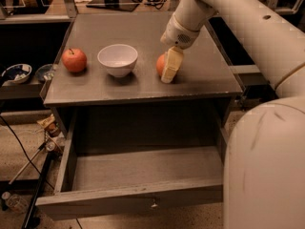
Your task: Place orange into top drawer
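Observation:
The orange (pixel 160 64) sits on the grey table top, right of the white bowl. My gripper (pixel 168 69) hangs from the white arm and is down at the orange, its pale tip covering the fruit's right side and still above the table surface. The orange rests on the table. The top drawer (pixel 128 198) is pulled wide open below the table front, with a small metal knob (pixel 153 204) on its front panel. Nothing lies inside the drawer.
A white bowl (pixel 117 59) stands at the middle of the table top (pixel 143 27). A red apple (pixel 74 60) with a dark stem lies at the left. My white robot body (pixel 267 166) fills the right foreground. Shelves with dishes and cables stand to the left.

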`<state>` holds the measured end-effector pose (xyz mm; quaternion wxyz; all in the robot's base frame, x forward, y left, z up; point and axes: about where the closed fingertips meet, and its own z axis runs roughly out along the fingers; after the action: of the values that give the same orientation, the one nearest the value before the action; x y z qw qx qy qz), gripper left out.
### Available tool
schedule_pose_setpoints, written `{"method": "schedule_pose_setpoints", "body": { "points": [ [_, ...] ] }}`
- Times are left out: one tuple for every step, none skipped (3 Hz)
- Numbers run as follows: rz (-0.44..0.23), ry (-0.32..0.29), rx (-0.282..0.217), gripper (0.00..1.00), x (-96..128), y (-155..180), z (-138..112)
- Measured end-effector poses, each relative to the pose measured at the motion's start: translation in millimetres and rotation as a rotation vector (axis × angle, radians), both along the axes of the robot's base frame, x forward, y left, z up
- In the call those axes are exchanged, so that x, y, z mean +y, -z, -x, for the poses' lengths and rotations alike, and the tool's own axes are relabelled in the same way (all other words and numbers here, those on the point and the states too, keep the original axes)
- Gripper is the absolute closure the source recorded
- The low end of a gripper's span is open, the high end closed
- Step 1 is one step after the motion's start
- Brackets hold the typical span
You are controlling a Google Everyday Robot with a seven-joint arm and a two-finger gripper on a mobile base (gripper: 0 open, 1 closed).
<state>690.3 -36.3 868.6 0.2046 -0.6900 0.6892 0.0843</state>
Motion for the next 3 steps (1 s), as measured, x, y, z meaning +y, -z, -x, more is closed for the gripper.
{"method": "schedule_pose_setpoints", "body": {
  "points": [
    [-0.006, -0.003, 0.018, 0.00, 0.1, 8.0, 2.5],
    [-0.008, 0.005, 0.035, 0.00, -3.2, 17.0, 5.6],
    [-0.013, 0.014, 0.036, 0.00, -5.7, 21.2, 8.2]
  ]
}}
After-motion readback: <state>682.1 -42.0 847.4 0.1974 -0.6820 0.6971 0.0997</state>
